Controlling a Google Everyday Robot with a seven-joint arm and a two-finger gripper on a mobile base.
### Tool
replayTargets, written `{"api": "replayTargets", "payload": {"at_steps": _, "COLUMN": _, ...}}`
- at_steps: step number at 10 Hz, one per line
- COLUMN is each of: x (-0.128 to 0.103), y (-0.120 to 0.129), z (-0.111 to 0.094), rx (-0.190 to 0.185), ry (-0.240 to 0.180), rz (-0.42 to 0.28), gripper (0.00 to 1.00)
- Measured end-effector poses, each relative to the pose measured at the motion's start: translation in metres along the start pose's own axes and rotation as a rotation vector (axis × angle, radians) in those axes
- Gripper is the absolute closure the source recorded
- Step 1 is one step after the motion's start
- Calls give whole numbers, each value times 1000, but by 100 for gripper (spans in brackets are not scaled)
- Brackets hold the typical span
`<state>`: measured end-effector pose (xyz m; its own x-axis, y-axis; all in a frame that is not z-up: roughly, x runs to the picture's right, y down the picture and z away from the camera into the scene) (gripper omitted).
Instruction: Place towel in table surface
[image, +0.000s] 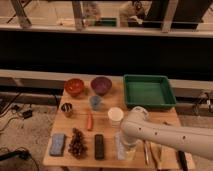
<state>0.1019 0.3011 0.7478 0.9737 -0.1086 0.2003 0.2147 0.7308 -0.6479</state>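
The towel (119, 147) is a pale grey-blue cloth lying at the front of the light tan table surface (106, 131), right of the black bar. My white arm reaches in from the lower right and bends over the towel. My gripper (128, 143) hangs below the arm's rounded end, right over the towel's right part, and covers much of it. I cannot tell whether the gripper touches the cloth.
A green tray (148, 91) stands back right. Red bowl (74, 86), purple bowl (101, 84), blue cup (95, 102), white cup (115, 115), metal cup (67, 109), an orange-red stick-shaped item (90, 120), a dark bunch (77, 142), black bar (99, 146), blue sponge (57, 144) and utensils (146, 152) share the table.
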Motion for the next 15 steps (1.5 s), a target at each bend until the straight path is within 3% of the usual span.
{"api": "replayTargets", "payload": {"at_steps": 5, "x": 17, "y": -5, "z": 17, "rx": -23, "ry": 7, "rz": 17, "gripper": 23}}
{"api": "replayTargets", "payload": {"at_steps": 9, "x": 23, "y": -5, "z": 23, "rx": -46, "ry": 0, "rz": 30, "gripper": 52}}
{"api": "replayTargets", "payload": {"at_steps": 11, "x": 26, "y": -7, "z": 21, "rx": -40, "ry": 8, "rz": 27, "gripper": 69}}
{"api": "replayTargets", "payload": {"at_steps": 13, "x": 31, "y": -2, "z": 20, "rx": -50, "ry": 13, "rz": 35, "gripper": 92}}
{"api": "replayTargets", "payload": {"at_steps": 15, "x": 31, "y": -8, "z": 11, "rx": -34, "ry": -17, "rz": 44, "gripper": 100}}
